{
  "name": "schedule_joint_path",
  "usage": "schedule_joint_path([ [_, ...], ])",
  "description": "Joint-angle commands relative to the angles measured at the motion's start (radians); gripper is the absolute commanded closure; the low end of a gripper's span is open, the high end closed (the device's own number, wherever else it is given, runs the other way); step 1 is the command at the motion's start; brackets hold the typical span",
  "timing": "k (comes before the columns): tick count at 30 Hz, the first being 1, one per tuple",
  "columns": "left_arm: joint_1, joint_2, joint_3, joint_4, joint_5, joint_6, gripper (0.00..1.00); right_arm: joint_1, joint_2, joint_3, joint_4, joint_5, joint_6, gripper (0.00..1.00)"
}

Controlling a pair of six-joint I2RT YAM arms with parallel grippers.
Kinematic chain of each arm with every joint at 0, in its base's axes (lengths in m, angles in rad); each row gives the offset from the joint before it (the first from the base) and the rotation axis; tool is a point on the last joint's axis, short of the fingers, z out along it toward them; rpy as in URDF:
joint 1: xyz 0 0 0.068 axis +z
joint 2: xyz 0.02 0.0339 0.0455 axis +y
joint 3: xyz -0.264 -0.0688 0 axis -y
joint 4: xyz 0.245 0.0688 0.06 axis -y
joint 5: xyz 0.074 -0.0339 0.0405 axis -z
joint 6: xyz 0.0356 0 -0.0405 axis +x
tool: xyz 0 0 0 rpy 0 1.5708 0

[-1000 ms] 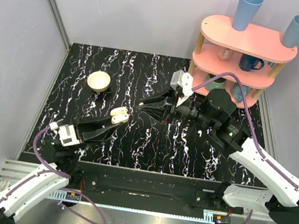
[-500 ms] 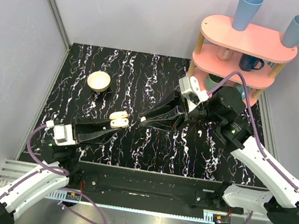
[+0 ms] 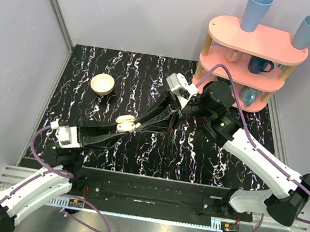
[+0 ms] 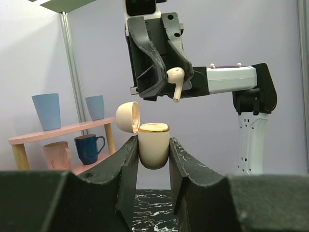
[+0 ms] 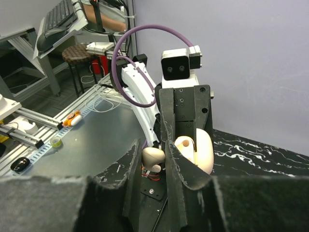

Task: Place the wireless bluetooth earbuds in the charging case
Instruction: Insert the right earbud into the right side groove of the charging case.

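Note:
My left gripper [image 4: 153, 149] is shut on the cream charging case [image 4: 154, 145] and holds it upright above the table. The case's lid [image 4: 127, 117] is flipped open to the left. My right gripper [image 5: 157, 155] is shut on one cream earbud [image 5: 155, 158]. In the left wrist view that earbud [image 4: 175, 81] hangs stem down, just above and slightly right of the open case. In the top view the left gripper [image 3: 124, 125] and the right gripper [image 3: 140, 125] meet at the table's middle left, and the case [image 3: 124, 121] shows between them.
A small wooden bowl [image 3: 102, 83] sits at the far left of the black marbled table [image 3: 122, 64]. A pink three-tier shelf [image 3: 253, 42] at the back right carries two light blue cups [image 3: 257, 10] on top and a dark blue mug [image 3: 260, 64] below.
The right arm has swung left and stretched out, so the earbud now hangs over the case. The left gripper has shifted slightly with the case, still shut on it.

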State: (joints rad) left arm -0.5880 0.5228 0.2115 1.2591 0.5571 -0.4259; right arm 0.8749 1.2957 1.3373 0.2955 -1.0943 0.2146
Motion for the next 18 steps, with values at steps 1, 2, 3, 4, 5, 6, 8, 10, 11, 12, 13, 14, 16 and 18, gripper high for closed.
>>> schedule_joint_path([
  [1,-0.001,0.019,0.051,0.082,0.043,-0.031,1.0,-0.005,0.023,0.082,0.008,-0.067,-0.015,0.78],
  [2,-0.001,0.023,0.051,0.086,0.046,-0.039,1.0,-0.005,0.028,0.091,-0.005,-0.07,-0.023,0.79],
  [3,-0.001,0.025,0.052,0.085,0.053,-0.042,1.0,-0.005,0.036,0.098,-0.039,-0.075,-0.032,0.78],
  [4,-0.003,0.026,0.052,0.085,0.055,-0.047,1.0,-0.005,0.039,0.114,-0.057,-0.079,-0.058,0.79],
  [5,-0.001,0.025,0.052,0.085,0.058,-0.053,1.0,-0.005,0.043,0.121,-0.077,-0.082,-0.073,0.79],
  [6,-0.001,0.026,0.052,0.083,0.059,-0.056,1.0,-0.007,0.045,0.135,-0.126,-0.084,-0.092,0.78],
  [8,-0.003,0.026,0.052,0.072,0.06,-0.059,1.0,-0.005,0.051,0.155,-0.179,-0.084,-0.151,0.79],
  [10,-0.001,0.026,0.054,0.062,0.06,-0.059,1.0,-0.007,0.063,0.186,-0.254,-0.09,-0.199,0.79],
  [11,-0.001,0.026,0.057,0.06,0.063,-0.063,1.0,-0.007,0.066,0.194,-0.272,-0.098,-0.21,0.78],
  [12,-0.001,0.025,0.06,0.054,0.061,-0.063,1.0,-0.007,0.074,0.207,-0.291,-0.102,-0.208,0.78],
  [13,-0.003,0.025,0.062,0.049,0.063,-0.062,1.0,-0.007,0.076,0.214,-0.327,-0.105,-0.248,0.78],
  [14,-0.001,0.025,0.065,0.046,0.063,-0.066,1.0,-0.008,0.079,0.221,-0.344,-0.11,-0.259,0.79],
  [16,-0.003,0.025,0.074,0.022,0.064,-0.068,1.0,-0.007,0.091,0.247,-0.39,-0.121,-0.283,0.79],
  [18,-0.001,0.025,0.078,0.017,0.07,-0.07,1.0,-0.007,0.102,0.267,-0.432,-0.131,-0.297,0.79],
])
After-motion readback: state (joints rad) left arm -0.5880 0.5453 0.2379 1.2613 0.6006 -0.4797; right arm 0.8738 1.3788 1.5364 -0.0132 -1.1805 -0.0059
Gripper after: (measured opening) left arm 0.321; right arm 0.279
